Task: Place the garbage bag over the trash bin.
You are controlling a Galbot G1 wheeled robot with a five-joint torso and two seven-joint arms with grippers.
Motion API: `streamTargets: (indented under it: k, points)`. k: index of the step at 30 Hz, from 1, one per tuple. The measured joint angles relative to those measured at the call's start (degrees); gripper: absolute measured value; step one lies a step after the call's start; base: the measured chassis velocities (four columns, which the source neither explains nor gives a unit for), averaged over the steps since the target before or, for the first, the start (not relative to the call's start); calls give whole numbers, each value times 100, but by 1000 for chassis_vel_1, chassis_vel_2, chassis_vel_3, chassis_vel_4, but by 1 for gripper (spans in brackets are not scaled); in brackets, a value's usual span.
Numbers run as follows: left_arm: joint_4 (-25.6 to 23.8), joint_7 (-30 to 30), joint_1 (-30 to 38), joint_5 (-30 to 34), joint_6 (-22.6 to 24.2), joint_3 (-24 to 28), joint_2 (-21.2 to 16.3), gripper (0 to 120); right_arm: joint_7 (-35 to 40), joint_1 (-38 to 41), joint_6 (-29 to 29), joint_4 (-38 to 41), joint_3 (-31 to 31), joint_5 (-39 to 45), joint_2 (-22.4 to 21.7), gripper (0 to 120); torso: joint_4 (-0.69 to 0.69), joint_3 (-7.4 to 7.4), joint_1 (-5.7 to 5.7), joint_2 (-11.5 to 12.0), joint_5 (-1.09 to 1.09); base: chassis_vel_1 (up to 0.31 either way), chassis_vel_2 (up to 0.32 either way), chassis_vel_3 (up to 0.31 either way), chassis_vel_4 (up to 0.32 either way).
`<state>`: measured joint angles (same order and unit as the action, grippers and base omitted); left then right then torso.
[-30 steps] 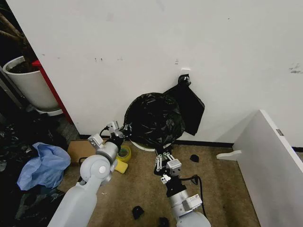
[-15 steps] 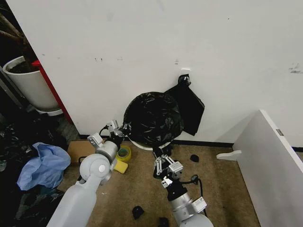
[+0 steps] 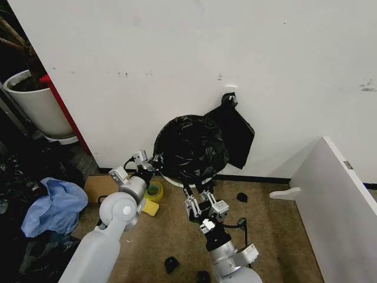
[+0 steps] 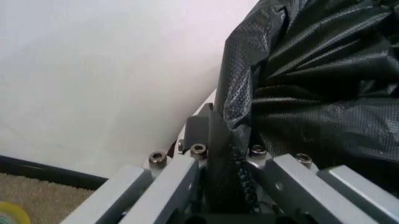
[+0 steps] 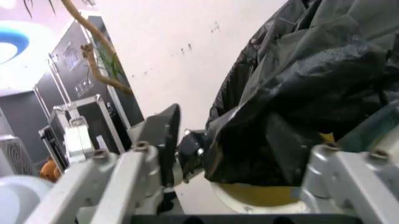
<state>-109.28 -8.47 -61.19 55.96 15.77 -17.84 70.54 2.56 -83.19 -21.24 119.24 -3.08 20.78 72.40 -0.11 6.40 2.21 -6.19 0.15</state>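
Note:
The glossy black garbage bag (image 3: 190,147) is draped over the trash bin, whose cream rim (image 3: 174,182) peeks out below it against the wall. My left gripper (image 3: 154,160) is at the bag's left edge, shut on a fold of the plastic (image 4: 225,158). Just under the bag's lower edge, my right gripper (image 3: 197,191) is open. In the right wrist view the bag's (image 5: 293,107) hem hangs between its spread fingers (image 5: 164,135), with the bin's rim below.
A flat matte black bag (image 3: 238,132) hangs from a wall hook right of the bin. A tape roll (image 3: 154,190), a yellow sponge (image 3: 150,207) and cardboard (image 3: 99,187) lie at the left, a blue cloth (image 3: 53,203) and a plant pot (image 3: 38,103) farther left. A white board (image 3: 339,200) stands at the right.
My right gripper has moved a little left and closer under the bag's lower edge. The left gripper and the bag have stayed put.

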Motion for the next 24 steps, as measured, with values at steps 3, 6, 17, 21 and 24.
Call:
streamTargets:
  k: [3,6,17,21,24]
  points:
    - [-7,1,-19,-15,-1,17,11,1,-1,57,0,-3,-4,168,44,63,0,0,0,0,0,0,0,0,0]
    - [-13,1,-24,-22,-2,20,12,1,-13,85,1,5,-15,305,66,70,0,0,0,0,0,0,0,0,0]
    - [-70,-3,-25,-34,-2,26,23,1,-142,104,53,26,1,523,93,43,0,0,0,0,0,0,0,0,0]
    - [-70,-8,-27,-35,-1,20,24,1,-233,96,41,42,8,581,77,32,0,0,0,0,0,0,0,0,0]
    - [-82,-19,-29,-35,-2,13,26,1,-393,89,24,54,26,652,62,15,0,0,0,0,0,0,0,0,0]
